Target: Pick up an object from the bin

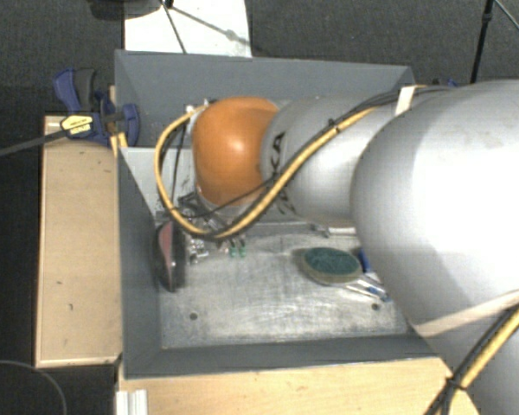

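Observation:
My gripper [193, 239] hangs low in the bin's left part, close to the floor and mostly hidden under the arm's orange cover. Just to its left, a dark flat thing with a dull red face [167, 251] stands on edge against the bin's left wall, very near or touching the gripper. I cannot tell whether it is held. To the right on the floor lies a round dark-green disc with a grey rim [329, 264].
A thin blue-and-white pen-like thing [368, 289] lies beside the disc at the right, partly under the arm. The big silver arm covers the bin's right and back parts. Bare grey floor shows along the front.

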Controlling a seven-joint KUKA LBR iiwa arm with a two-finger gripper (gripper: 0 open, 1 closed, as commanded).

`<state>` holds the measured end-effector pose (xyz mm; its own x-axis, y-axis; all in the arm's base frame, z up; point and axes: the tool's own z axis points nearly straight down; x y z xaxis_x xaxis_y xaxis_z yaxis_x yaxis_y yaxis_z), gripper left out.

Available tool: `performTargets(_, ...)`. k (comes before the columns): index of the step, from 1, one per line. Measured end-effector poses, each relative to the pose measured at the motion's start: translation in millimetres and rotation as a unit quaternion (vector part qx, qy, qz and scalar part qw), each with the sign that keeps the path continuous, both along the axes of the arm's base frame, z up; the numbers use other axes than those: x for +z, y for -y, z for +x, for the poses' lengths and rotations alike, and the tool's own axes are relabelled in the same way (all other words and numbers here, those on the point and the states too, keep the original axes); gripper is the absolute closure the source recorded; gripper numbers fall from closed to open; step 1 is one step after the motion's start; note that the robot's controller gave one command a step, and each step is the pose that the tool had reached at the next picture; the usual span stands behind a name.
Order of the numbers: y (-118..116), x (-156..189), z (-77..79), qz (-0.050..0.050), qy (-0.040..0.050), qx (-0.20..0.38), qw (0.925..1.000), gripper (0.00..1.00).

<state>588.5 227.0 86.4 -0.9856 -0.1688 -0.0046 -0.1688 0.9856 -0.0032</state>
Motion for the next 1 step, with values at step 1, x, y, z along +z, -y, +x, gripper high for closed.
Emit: performTargets(1,1.0,-1.2,-0.8,-0.001,-0.0013,-0.002,1.0000,0.00)
